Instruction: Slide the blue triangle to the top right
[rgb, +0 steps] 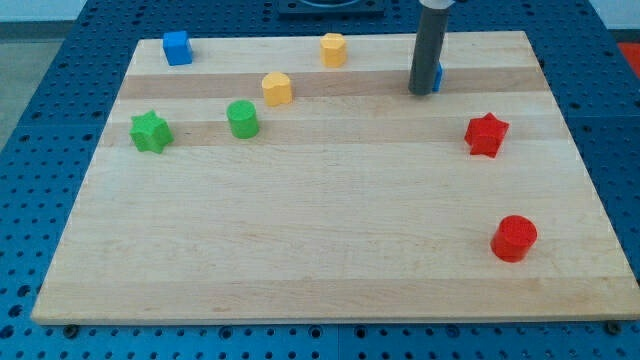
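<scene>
The blue triangle (438, 76) is mostly hidden behind my rod; only a thin blue sliver shows at the rod's right side, in the upper right part of the wooden board (320, 240). My tip (422, 92) rests on the board, touching or just left of that blue block. The block's shape cannot be made out here.
A blue cube (177, 47) sits at the top left. A yellow block (333, 48) and another yellow block (277, 88) lie at the top middle. A green star (151, 131) and green cylinder (242, 118) lie at the left. A red star (486, 134) and red cylinder (514, 238) lie at the right.
</scene>
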